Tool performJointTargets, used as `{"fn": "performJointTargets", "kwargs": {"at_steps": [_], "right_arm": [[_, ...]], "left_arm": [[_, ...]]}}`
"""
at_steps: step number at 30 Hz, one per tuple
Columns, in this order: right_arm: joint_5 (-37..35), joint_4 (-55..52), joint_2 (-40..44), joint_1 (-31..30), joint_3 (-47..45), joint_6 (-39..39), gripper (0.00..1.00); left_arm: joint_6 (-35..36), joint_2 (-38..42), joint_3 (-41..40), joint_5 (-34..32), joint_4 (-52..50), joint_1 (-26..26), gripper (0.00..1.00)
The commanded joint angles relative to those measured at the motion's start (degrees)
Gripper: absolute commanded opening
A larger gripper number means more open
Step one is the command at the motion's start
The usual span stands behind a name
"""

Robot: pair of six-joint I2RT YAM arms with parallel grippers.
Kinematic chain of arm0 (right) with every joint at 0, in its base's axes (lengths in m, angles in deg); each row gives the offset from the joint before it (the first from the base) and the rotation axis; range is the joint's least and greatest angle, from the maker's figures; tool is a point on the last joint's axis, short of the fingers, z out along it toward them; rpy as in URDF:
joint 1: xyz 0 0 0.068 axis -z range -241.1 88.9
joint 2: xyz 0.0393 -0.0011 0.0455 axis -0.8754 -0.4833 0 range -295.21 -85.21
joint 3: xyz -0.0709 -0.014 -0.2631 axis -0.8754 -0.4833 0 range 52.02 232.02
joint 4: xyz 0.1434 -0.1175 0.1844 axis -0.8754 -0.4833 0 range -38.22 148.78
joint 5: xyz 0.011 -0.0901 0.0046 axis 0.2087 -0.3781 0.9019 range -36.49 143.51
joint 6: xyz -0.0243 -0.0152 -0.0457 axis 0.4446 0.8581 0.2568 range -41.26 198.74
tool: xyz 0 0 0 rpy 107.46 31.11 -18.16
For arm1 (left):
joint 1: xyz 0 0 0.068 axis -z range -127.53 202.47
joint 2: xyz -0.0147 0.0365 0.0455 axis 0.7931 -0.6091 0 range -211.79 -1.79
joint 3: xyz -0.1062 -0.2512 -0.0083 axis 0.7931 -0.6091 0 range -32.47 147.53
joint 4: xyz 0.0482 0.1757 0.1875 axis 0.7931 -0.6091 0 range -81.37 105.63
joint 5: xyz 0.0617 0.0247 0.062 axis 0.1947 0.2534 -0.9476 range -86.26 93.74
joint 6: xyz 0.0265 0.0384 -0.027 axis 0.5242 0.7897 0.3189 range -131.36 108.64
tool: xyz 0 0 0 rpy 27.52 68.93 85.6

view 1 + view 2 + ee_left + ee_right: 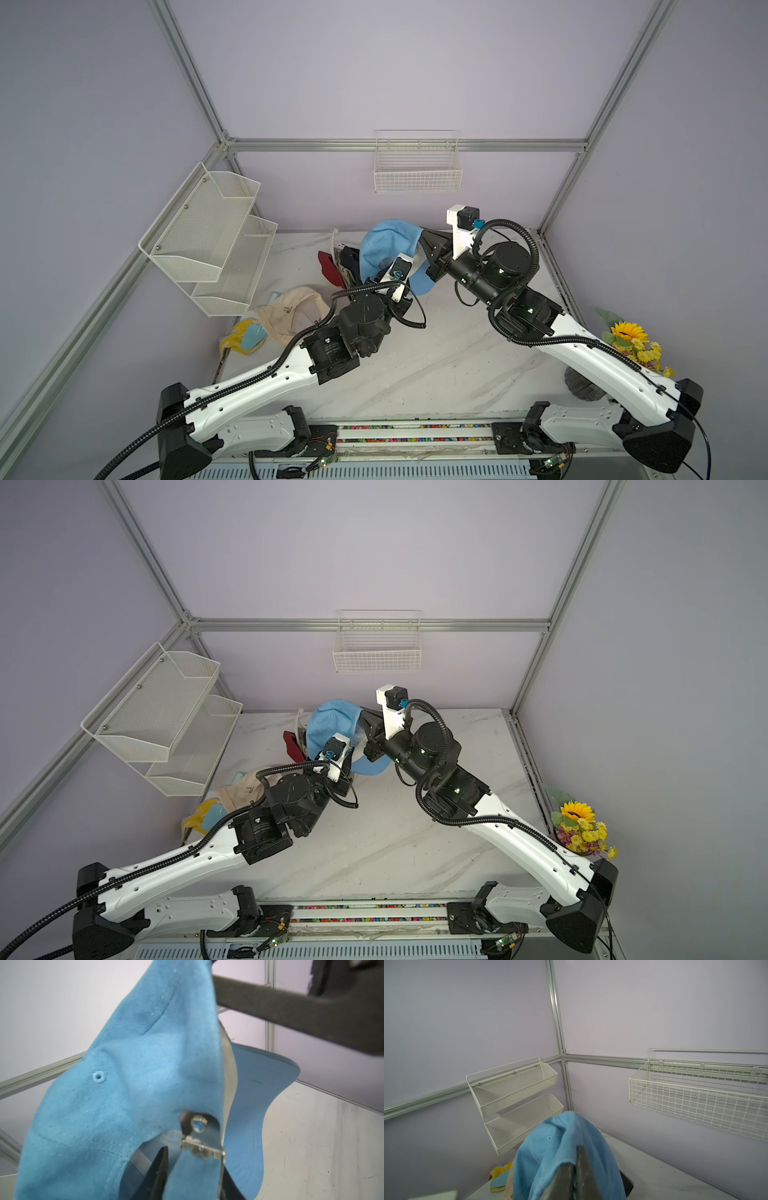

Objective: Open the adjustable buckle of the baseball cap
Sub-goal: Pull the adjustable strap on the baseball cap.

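While hanging mid-frame, blue cap (384,245) clamped by right gripper (423,241). Left gripper (195,1163) narrow around strap (197,1180) under buckle (202,1150); pinching or not, cannot tell. Strap through buckle, so opening likely left.

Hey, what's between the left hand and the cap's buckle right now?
Only the strap of the cap: the left hand's fingers flank it just below the buckle, in the left wrist view.

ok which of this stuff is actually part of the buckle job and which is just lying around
in the job: blue cap, buckle, strap, left claw, right claw
lying about: beige cap, red item, sunflowers, mesh rack, wire basket
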Motion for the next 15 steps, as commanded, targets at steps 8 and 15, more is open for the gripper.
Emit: {"fn": "performJointTargets", "kwargs": {"at_steps": [8,15], "right_arm": [[1.2,0.2,2.6,-0.5,2.3,-0.6,0.00],[-0.5,-2.6,2.8,-0.5,1.2,0.5,0.00]], "left_arm": [[1.4,5.0,-2.9,-4.0,3.4,0.2,0.00],[3.1,7.1,-3.6,-5.0,4.2,0.6,0.00]]}}
